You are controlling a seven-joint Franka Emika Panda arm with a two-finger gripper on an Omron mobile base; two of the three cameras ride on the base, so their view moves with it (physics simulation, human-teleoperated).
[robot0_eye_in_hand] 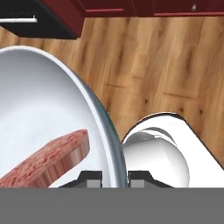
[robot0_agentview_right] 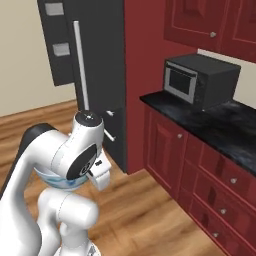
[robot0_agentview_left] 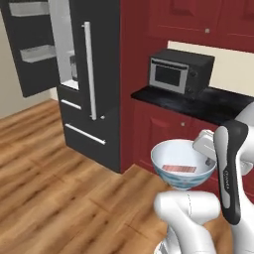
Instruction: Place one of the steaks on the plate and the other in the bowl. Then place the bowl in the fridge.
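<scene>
The arm carries the bowl [robot0_agentview_left: 182, 168] in the air above the wooden floor [robot0_agentview_left: 54, 198], in front of the red cabinets [robot0_agentview_left: 163, 129]. The tool [robot0_eye_in_hand: 114, 178] is pinching the bowl's rim, one finger inside the wall and one outside, as the hand view shows. A steak [robot0_agentview_left: 178, 168] lies inside the bowl, a flat reddish slab resting on its white bottom; in the hand view it sits tilted against the inner wall. The fridge [robot0_agentview_left: 94, 74] stands to the left of the bowl and well apart from it, with its left door [robot0_agentview_left: 32, 44] swung wide and pale shelves showing on the door and inside. A dark microwave [robot0_agentview_left: 179, 72] sits on the black worktop [robot0_agentview_left: 208, 106] above the red cabinets, to the right of the fridge.
</scene>
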